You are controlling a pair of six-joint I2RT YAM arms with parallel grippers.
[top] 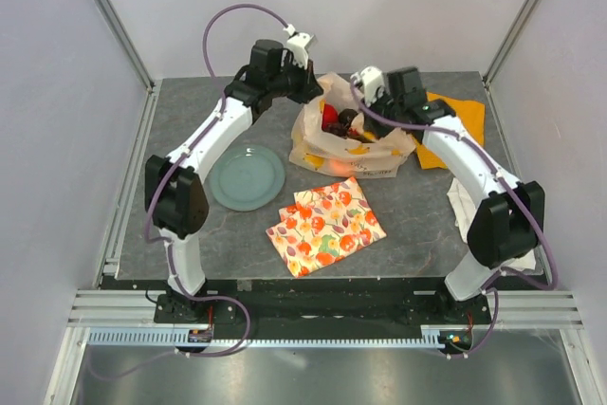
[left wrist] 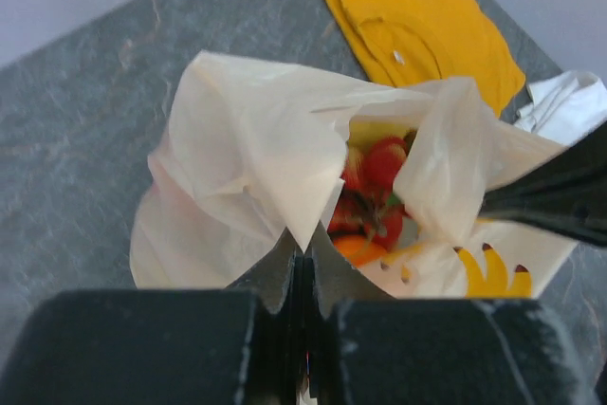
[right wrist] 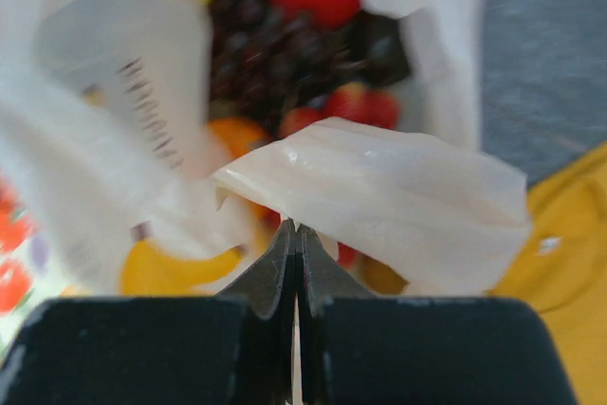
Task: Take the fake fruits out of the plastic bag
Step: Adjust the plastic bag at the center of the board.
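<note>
From above: nearest, a fruit-patterned cloth (top: 325, 227) flat on the grey table (top: 408, 234), with a teal plate (top: 247, 177) just left of it and slightly farther. Behind both, the plastic bag (top: 351, 147), mouth up, with fake fruits (top: 340, 120) inside: red apple (top: 329, 116), dark grapes (top: 349, 123). At its left rim the left gripper (top: 311, 94), at its right rim the right gripper (top: 373, 100). Right of the bag an orange-yellow cloth (top: 457, 120); nearer, a white cloth (top: 465, 204).

Left wrist: dark fingers (left wrist: 275, 282) clenched, pinching a point of bag film. Beyond, in the open mouth, red strawberries (left wrist: 384, 160) and an orange (left wrist: 358, 248).

Right wrist: jaws pressed together, nipping the edge of a cream bag flap. Beyond, blurred in the bag, red apple, dark grapes, orange.
</note>
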